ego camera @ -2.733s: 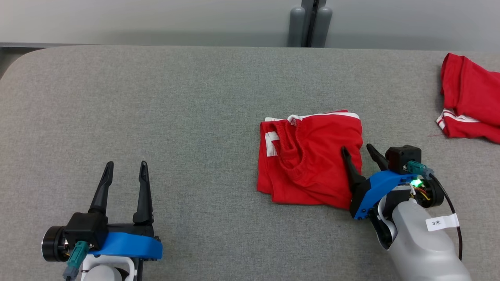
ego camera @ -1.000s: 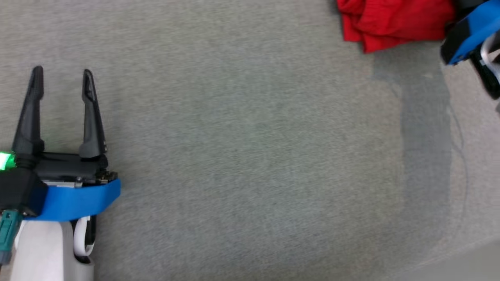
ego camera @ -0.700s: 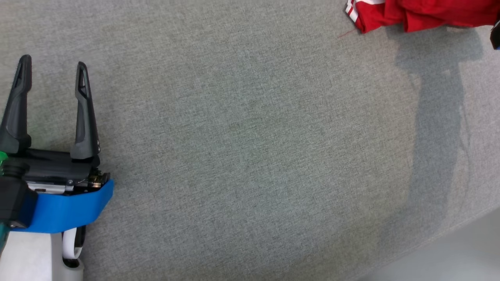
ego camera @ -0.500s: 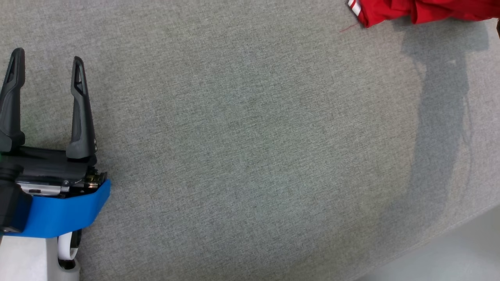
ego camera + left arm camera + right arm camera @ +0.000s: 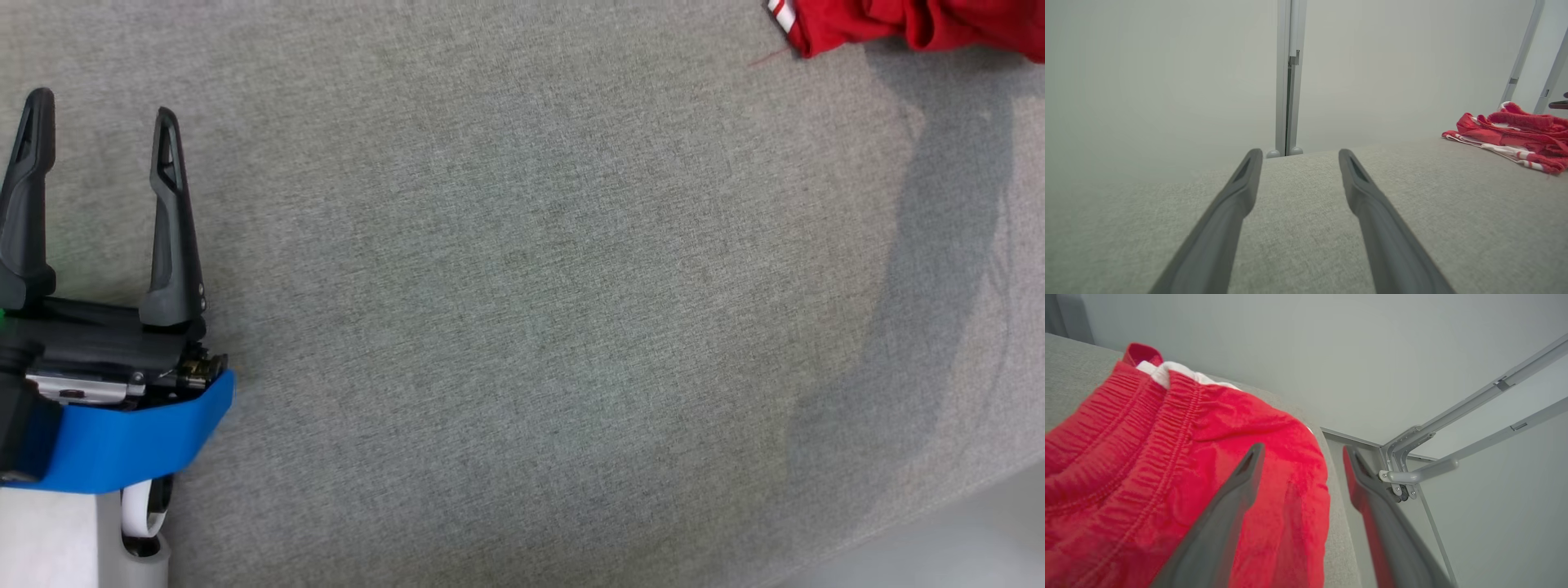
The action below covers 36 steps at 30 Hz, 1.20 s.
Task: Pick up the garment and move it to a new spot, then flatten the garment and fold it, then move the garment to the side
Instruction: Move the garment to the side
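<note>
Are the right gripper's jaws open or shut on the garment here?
Open. In the right wrist view the right gripper has its jaws standing wide apart over the red garment, with no fabric pinched between them.

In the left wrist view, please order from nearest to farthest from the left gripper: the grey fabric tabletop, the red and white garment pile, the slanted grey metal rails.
1. The grey fabric tabletop, under the left gripper.
2. The red and white garment pile, at the right.
3. The slanted grey metal rails, behind the pile.
</note>
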Tool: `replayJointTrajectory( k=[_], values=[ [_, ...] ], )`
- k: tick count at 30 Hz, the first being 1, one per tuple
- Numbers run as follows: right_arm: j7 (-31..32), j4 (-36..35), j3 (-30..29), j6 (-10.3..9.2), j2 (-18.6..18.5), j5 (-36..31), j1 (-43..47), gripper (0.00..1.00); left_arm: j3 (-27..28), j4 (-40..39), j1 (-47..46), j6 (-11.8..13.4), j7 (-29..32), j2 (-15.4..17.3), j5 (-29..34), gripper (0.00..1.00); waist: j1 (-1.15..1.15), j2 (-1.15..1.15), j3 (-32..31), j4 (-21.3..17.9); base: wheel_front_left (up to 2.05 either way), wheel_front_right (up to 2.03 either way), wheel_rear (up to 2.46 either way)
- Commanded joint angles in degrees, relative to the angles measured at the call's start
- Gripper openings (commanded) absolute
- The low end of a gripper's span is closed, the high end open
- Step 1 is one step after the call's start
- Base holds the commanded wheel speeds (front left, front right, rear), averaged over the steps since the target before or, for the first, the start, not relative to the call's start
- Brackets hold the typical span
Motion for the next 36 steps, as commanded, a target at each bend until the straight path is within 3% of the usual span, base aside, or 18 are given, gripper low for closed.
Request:
replayJointTrajectory(
  k=[1, 8, 18, 26, 36],
  values=[
    [-0.37, 0.27, -0.45, -0.01, 0.09, -0.84, -0.96, 1.0, 1.17, 2.58, 1.21, 0.6, -0.14, 0.7, -0.15, 1.0, -0.01, 0.0, -0.58, 0.21, 0.0, 0.0, 0.0],
    [-0.5, -9.15, -5.23, -0.01, 0.46, -4.3, 4.12, 1.0, 0.51, 5.59, 1.5, 1.25, -1.46, -1.58, -1.51, 1.0, -0.01, 0.0, -6.46, 2.77, 0.0, 0.0, 0.0],
    [-0.47, -25.65, -9.33, 0.0, 9.14, -8.03, 17.71, 1.0, 2.24, 11.25, 5.95, 1.93, -1.81, -5.09, -3.36, 1.0, -0.01, 0.0, -17.13, 8.1, 0.0, 0.0, 0.0],
    [-0.48, -31.25, -9.13, -0.01, 14.23, -7.18, 28.44, 1.0, 3.65, 14.32, 9.1, 1.27, -1.83, -7.8, -4.01, 1.0, -0.01, 0.0, -24.39, 11.88, 0.0, 0.0, 0.0],
    [-0.48, -36.6, -12.71, 0.0, 15.81, -4.56, 43.05, 1.0, 4.5, 19.15, 13.05, 0.13, -1.84, -9.8, -4.03, 1.0, -0.01, 0.0, -32.19, 14.96, 0.0, 0.0, 0.0]
  ],
)
